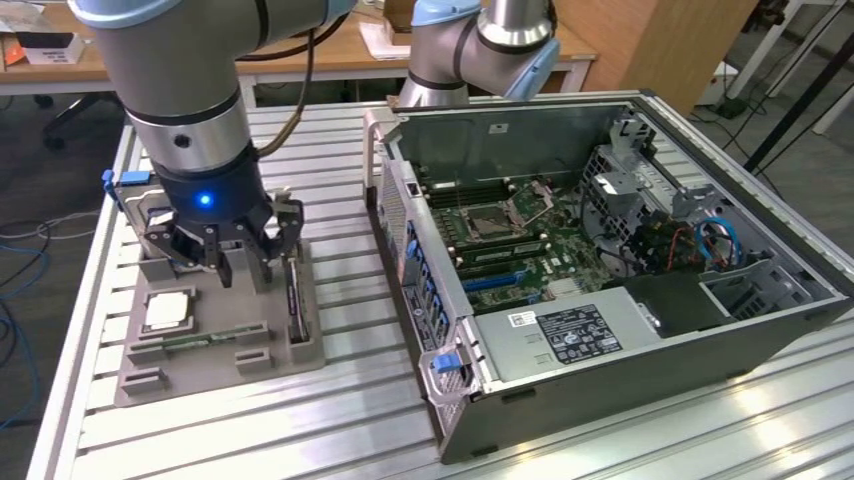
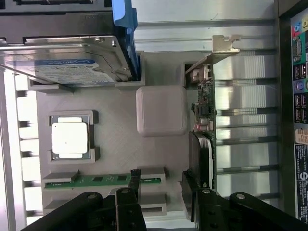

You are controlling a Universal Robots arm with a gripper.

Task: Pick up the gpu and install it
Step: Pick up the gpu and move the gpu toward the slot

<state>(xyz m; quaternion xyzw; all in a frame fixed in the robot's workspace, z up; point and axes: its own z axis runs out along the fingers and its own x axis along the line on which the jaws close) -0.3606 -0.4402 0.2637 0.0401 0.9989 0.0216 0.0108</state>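
The claw [image 1: 250,268] hangs low over the grey parts tray [image 1: 214,375] that sits on the slatted bench [image 1: 334,430], and its jaws stand wide apart with nothing between them. The gpu [image 2: 206,110] stands on its long edge in a slot along the tray's edge nearest the open computer case [image 1: 641,300]. Its silver bracket [image 2: 225,45] is at the end farther from the claw. From where the claw hangs, the card is off to the case side. One finger [image 2: 192,192] is just beside the card's dark face, but the card is not between the jaws. Its long axis runs along that tray edge and across the line on which the jaws close, so I judge they would meet it across its thin section. On the tray's other side are the hard drive [image 2: 67,62], the square processor chip [image 2: 70,137] and a memory stick [image 2: 101,179], all clear of the jaws.
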